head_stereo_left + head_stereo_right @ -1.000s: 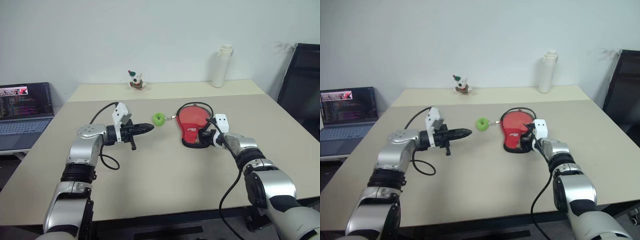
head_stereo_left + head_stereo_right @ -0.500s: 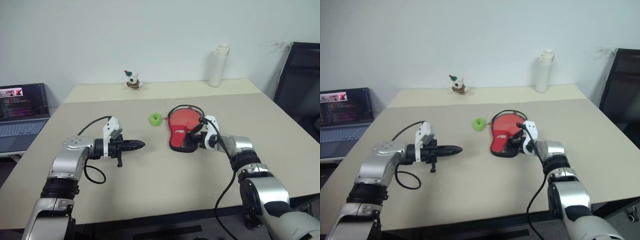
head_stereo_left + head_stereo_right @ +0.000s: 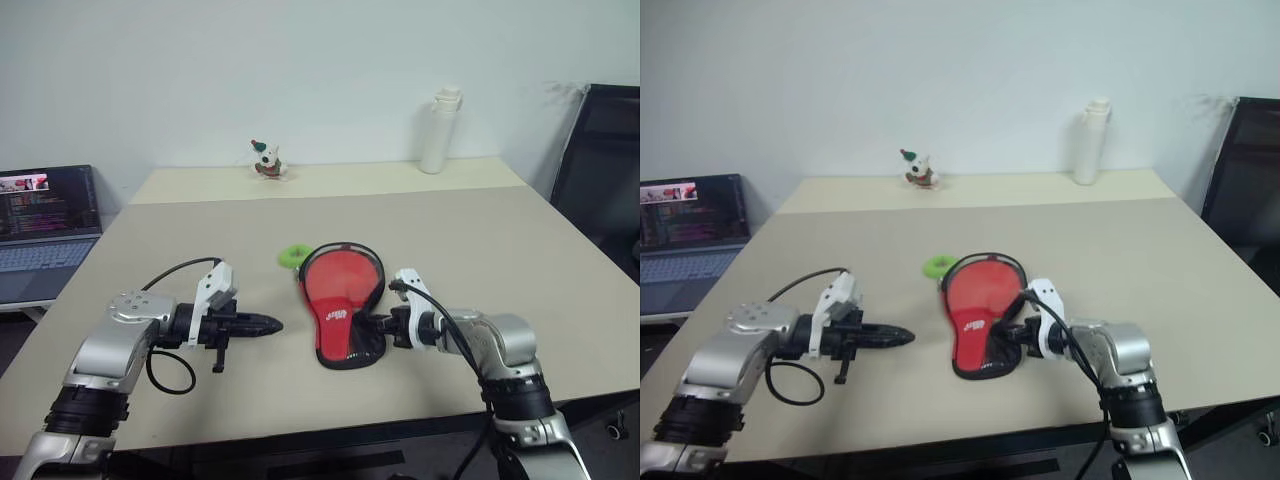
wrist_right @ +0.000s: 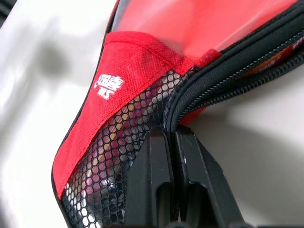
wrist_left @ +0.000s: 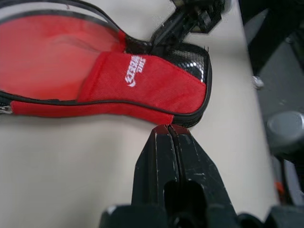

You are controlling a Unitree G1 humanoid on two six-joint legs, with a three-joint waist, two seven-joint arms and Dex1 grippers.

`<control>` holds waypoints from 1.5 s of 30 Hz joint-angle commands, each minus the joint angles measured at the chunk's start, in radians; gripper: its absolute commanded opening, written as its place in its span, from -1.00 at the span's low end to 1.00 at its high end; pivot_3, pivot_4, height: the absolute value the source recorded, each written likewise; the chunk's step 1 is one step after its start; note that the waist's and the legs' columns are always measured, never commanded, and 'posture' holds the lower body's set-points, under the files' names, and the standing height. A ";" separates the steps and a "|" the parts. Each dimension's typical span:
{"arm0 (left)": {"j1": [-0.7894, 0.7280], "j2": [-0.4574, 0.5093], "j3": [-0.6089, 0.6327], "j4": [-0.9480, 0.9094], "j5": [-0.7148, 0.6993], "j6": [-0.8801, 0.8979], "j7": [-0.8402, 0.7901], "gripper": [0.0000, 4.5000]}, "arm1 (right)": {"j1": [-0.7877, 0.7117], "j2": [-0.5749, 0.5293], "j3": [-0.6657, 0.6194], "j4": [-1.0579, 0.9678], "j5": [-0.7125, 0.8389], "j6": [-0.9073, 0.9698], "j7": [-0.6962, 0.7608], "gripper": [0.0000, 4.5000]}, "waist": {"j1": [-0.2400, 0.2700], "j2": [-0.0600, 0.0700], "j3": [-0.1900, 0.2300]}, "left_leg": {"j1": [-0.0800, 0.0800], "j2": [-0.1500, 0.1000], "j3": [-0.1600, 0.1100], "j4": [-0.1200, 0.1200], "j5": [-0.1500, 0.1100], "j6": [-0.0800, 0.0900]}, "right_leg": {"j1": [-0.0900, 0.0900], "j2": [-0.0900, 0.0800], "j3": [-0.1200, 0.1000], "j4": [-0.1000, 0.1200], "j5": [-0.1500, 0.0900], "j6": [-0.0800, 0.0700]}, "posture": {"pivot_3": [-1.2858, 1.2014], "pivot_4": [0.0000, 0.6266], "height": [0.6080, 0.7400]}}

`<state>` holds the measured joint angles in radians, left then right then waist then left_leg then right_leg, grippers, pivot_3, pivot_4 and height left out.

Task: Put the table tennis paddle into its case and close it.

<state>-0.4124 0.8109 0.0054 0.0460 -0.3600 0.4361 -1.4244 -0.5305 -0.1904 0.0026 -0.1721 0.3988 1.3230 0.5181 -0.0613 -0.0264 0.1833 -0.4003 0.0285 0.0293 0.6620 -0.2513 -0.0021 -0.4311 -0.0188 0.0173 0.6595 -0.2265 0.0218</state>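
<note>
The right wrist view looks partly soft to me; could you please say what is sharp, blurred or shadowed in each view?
Right wrist view: the case mesh and logo are sharp, its far red part soft, and it casts a dark shadow on the table. Left wrist view: the logo is crisp, the background past the table edge blurred. Eye views: even light, faint shadows, the green object slightly smeared.

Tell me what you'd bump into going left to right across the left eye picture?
Laptop → left gripper → red case → right gripper → white bottle → black chair.
</note>
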 commanded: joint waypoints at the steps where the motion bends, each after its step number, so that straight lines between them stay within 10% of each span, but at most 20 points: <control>1: 0.001 0.021 -0.003 -0.052 -0.030 0.003 -0.019 -1.00 | 0.045 0.006 -0.005 -0.137 0.066 0.093 -0.017 -0.99 | 0.005 0.000 0.000 | 0.000 0.000 0.000 0.000 0.000 0.000 | 0.000 0.000 0.000 0.000 -0.001 0.001 | 0.03 -0.52 1.00; 34: -0.005 0.028 -0.032 -0.043 -0.027 -0.020 -0.008 -1.00 | 0.234 0.253 -0.248 -0.372 0.226 0.291 -0.391 -0.99 | 0.007 -0.001 0.000 | 0.000 0.000 0.000 0.000 0.000 0.000 | 0.000 0.000 0.000 -0.001 -0.002 0.001 | 0.03 -0.52 1.00; 45: 0.007 0.021 -0.021 -0.046 -0.028 -0.027 0.015 -1.00 | 0.284 -0.016 -0.118 -0.427 0.236 0.173 -0.265 0.57 | 0.009 -0.001 -0.001 | 0.000 0.000 -0.001 0.000 0.000 0.000 | 0.001 0.000 0.000 -0.002 -0.002 0.002 | 0.03 -0.52 1.00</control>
<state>-0.4029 0.8234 -0.0338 0.0277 -0.3741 0.4235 -1.4177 -0.2615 -0.1605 -0.1340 -0.5724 0.6469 1.5447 0.2289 -0.0526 -0.0276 0.1825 -0.4002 0.0280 0.0287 0.6619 -0.2514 -0.0021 -0.4303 -0.0187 0.0169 0.6579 -0.2292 0.0241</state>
